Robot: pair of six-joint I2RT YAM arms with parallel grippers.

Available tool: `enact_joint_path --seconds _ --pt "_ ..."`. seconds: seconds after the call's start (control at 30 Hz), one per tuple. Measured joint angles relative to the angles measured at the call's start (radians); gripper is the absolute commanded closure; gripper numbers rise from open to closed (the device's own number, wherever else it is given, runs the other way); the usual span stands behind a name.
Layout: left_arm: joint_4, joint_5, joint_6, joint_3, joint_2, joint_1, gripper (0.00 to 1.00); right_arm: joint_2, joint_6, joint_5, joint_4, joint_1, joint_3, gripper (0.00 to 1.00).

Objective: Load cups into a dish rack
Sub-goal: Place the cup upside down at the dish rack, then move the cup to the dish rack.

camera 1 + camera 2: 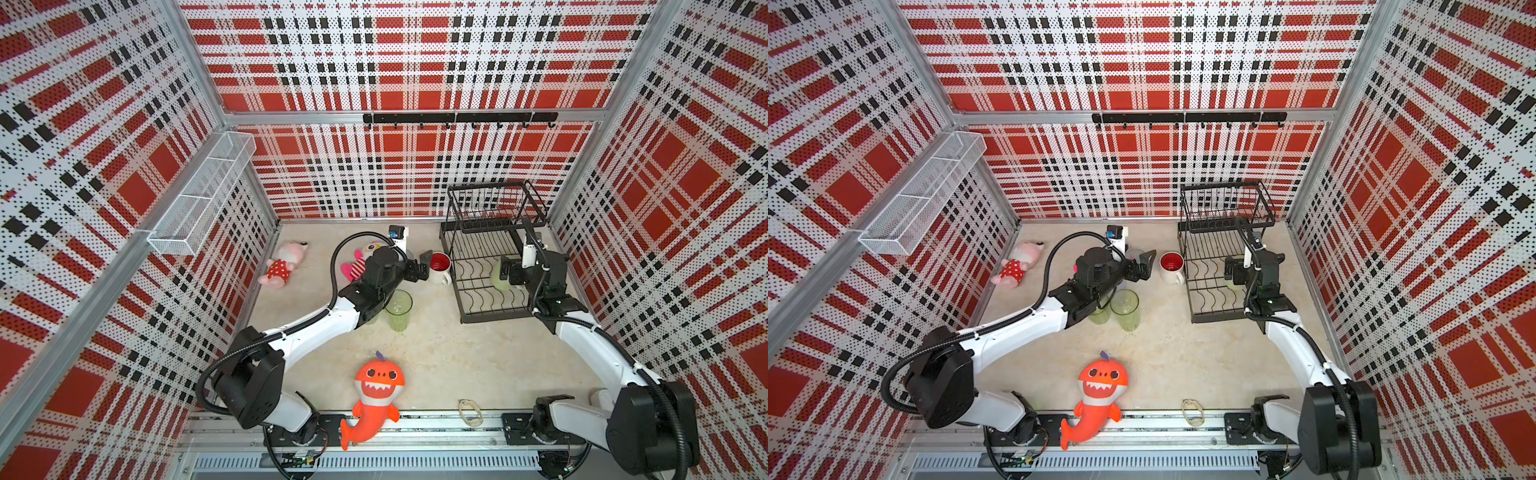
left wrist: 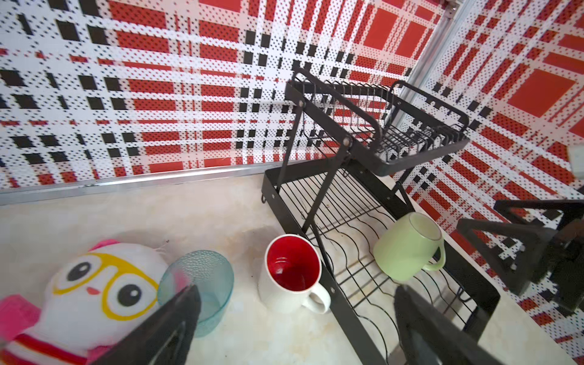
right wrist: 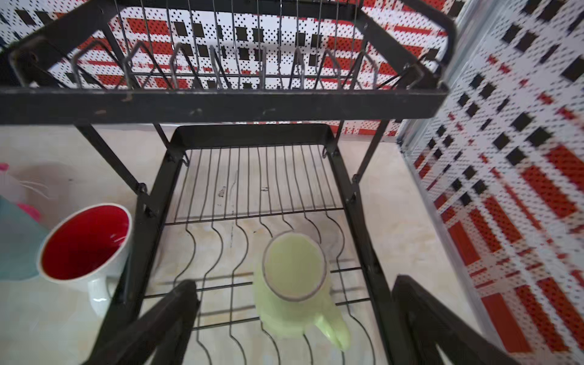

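Note:
The black two-tier dish rack [image 1: 462, 286] [image 3: 221, 104] stands at the back right. A pale-green mug [image 1: 497, 281] [image 3: 294, 278] rests upside down on its lower wavy wires. My right gripper [image 1: 510, 272] [image 3: 294, 284] hovers open just above it, a finger on each side, not touching. A white red-lined mug [image 1: 439, 266] [image 2: 292, 275] stands upright on the table against the rack's left side. My left gripper [image 1: 424, 268] [image 2: 295, 290] is open in front of it, holding nothing. A teal cup [image 2: 202, 284] stands by one left finger. Two green tumblers [image 1: 1126, 309] [image 1: 1099, 316] stand beside the left forearm.
A white plush with yellow glasses [image 2: 94, 284] lies next to the teal cup. A pink plush [image 1: 282, 264] lies at the back left and an orange shark plush [image 1: 376, 390] at the front edge. On the walls hang a white mesh basket [image 1: 203, 199] and a black hook rail [image 1: 457, 118].

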Motion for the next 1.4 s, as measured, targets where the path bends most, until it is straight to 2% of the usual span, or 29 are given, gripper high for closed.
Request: enact_joint_path --seconds 0.1,0.23,0.4,0.63,1.27,1.4 --pt "-0.063 0.002 0.006 0.025 -0.021 0.022 0.02 0.077 0.059 -0.034 -0.092 -0.008 0.085 0.0" --pt "-0.124 0.004 0.038 0.028 -0.049 0.04 0.02 0.146 0.07 -0.075 -0.176 -0.03 0.13 0.0" --pt "-0.148 0.046 0.058 0.025 -0.051 0.072 0.02 0.161 0.007 -0.1 -0.198 -0.076 0.135 0.0" --pt "-0.146 0.106 0.061 0.01 -0.048 0.109 0.02 0.232 -0.06 -0.249 -0.209 -0.165 0.211 0.0" --pt "-0.141 0.132 0.061 -0.005 -0.048 0.111 0.02 0.406 -0.158 -0.454 -0.333 -0.167 0.342 0.06" --pt "-0.141 0.132 0.061 -0.006 -0.048 0.111 0.02 0.419 -0.177 -0.445 -0.356 -0.167 0.355 0.1"
